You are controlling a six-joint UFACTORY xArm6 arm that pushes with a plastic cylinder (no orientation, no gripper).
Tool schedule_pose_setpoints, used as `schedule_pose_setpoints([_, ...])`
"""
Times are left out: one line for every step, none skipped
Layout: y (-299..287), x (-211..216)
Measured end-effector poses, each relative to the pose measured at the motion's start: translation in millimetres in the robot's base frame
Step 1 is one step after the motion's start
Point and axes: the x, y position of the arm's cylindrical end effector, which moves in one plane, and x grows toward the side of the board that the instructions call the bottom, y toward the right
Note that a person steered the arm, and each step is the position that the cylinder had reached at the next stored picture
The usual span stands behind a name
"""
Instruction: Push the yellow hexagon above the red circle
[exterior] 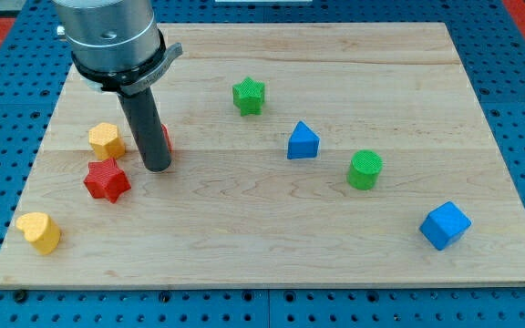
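Observation:
The yellow hexagon [106,140] lies at the board's left side. The red circle [164,138] is just to its right, mostly hidden behind my rod; only a red sliver shows. My tip [157,168] rests on the board right in front of the red circle, to the right of the yellow hexagon and up-right of the red star [107,180]. The tip stands apart from the hexagon.
A yellow heart [40,231] lies at bottom left. A green star [249,96] is at top centre, a blue triangle [303,141] right of centre, a green cylinder [365,169] further right, a blue cube [445,225] at lower right. The wooden board [272,264] has blue pegboard around it.

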Motion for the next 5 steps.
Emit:
schedule_pose_setpoints([19.8,5.7])
schedule_pose_setpoints([13.9,9.2])
schedule_pose_setpoints([2.0,9.2])
schedule_pose_setpoints([-19.9,9.2])
schedule_pose_setpoints([-49.2,0.1])
